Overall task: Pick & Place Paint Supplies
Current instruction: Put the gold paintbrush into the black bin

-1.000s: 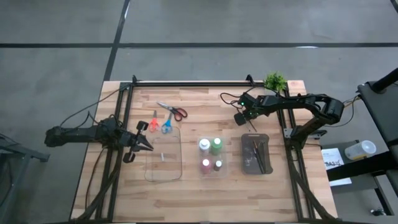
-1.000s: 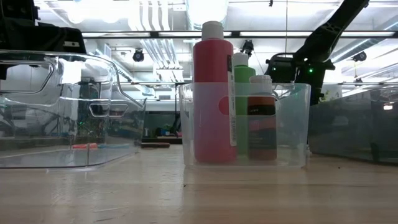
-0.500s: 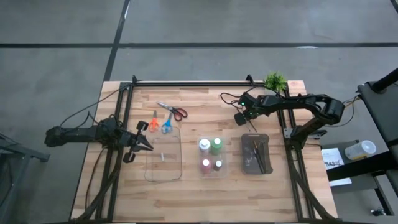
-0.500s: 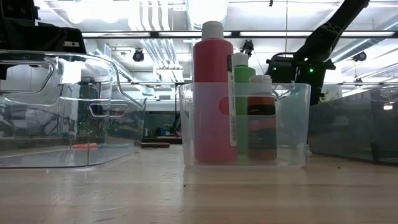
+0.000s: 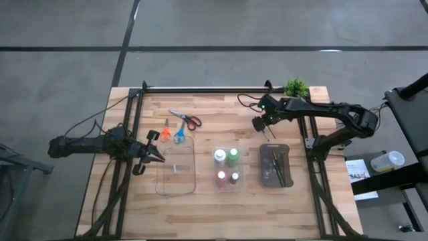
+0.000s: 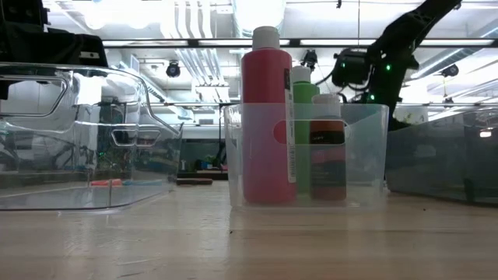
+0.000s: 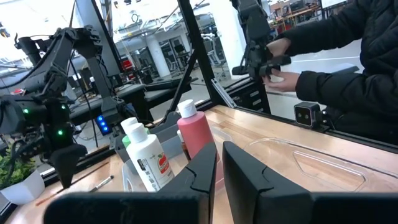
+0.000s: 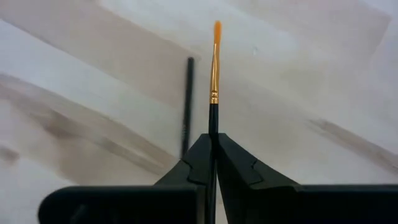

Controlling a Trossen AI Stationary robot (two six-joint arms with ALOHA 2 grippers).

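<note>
Right gripper (image 8: pixel 213 144), closed on a thin dark paintbrush (image 8: pixel 214 74), holds it by the handle so that the orange bristle tip projects forward past the fingertips; a dark line beside it on the wood is probably another thin brush or stick. Seen from above, this gripper (image 5: pixel 259 124) sits over the wood between the potted plant (image 5: pixel 295 87) and the dark grey tray (image 5: pixel 266 175), just short of the tray's far end. That tray already holds other brushes (image 5: pixel 279 165), so it is the likely destination. Beside it, the small clear bin (image 5: pixel 227 189) groups the four paint bottles: red (image 5: pixel 221 177), green (image 5: pixel 233 156), white (image 5: pixel 219 156) and brownish (image 5: pixel 235 178); they stand upright, caps up. Next comes the large clear tray (image 5: pixel 189 188), apparently meant for scissors. Three pairs lie on the wood at its far edge: orange-handled (image 5: pixel 164 132), blue-handled (image 5: pixel 179 134) and red-handled (image 5: pixel 186 119). Left gripper (image 5: pixel 152 153) waits at that tray's left edge, fingers nearly together and holding nothing.
</note>
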